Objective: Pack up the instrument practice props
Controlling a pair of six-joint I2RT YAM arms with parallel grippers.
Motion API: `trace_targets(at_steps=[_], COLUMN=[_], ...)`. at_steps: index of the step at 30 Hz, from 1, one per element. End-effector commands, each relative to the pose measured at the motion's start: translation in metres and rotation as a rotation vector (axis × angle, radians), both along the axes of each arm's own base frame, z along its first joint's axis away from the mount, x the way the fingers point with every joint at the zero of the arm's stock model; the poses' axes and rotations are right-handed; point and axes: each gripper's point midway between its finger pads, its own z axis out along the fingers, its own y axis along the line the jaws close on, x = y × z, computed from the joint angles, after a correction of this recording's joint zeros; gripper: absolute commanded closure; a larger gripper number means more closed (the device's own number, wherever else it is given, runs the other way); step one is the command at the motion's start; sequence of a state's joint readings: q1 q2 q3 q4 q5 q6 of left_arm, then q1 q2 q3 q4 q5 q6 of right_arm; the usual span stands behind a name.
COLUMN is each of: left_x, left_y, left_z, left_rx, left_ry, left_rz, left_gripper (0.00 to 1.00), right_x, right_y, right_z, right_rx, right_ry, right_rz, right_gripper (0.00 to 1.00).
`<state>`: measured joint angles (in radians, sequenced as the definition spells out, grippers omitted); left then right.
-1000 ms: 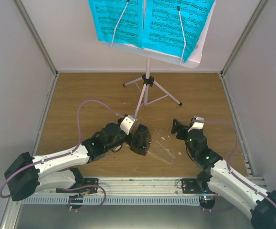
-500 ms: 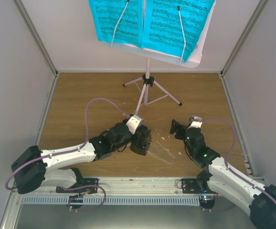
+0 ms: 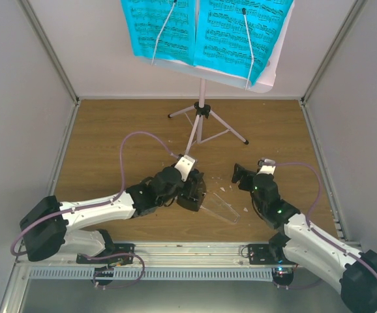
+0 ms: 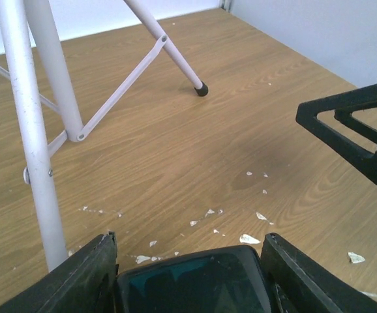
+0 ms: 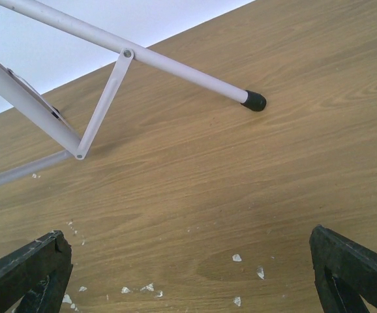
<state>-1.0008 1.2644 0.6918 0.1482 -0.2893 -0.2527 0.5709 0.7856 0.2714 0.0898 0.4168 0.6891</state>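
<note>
The bench is brown wood with plain white walls on the left, right and far sides.

The pale pink music stand is at the far middle of the bench, standing up on its thin tripod legs. Two bright blue sheets of music rest on its top part, each under a thin wire arm. One tripod leg ends in a black rubber foot that sits on the wood.

The small black metronome is near the middle of the bench, a little to the left, close to the near tripod leg. Its clear cover lies flat on the wood just to its right. Small white scraps are spread on the wood around them.

The left pincer reaches in from the near left. It has one finger on each side of the metronome, very close to it. It is most likely squeezing the metronome.

The right pincer is on the right side, a little apart from the cover. It points toward the stand. It is spread wide and has nothing in it.
</note>
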Motion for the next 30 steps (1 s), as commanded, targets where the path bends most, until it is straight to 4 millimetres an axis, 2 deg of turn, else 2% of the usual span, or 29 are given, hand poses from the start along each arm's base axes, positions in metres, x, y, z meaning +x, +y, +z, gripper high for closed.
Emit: trace_targets(at_steps=[1, 20, 27, 30], left_x=[0.012, 0.033, 0.037, 0.037], left_y=[0.001, -0.008, -0.014, -0.013], left_z=[0.005, 0.034, 0.031, 0.031], left_rx=[-0.001, -0.039, -0.037, -0.041], left_ry=[-0.021, -0.203, -0.215, -0.213], left_rz=[0.064, 0.075, 0.045, 0.043], left_gripper=[0.50, 0.57, 0.56, 0.52], right_x=[0.006, 0.002, 0.000, -0.001], right_y=[-0.002, -0.003, -0.005, -0.005], right_z=[0.014, 0.013, 0.016, 0.016], right_rx=[0.033, 0.025, 0.025, 0.020], right_ry=[-0.034, -0.042, -0.058, -0.055], right_rz=[-0.024, -0.018, -0.015, -0.013], right_gripper=[0.00, 0.00, 0.00, 0.01])
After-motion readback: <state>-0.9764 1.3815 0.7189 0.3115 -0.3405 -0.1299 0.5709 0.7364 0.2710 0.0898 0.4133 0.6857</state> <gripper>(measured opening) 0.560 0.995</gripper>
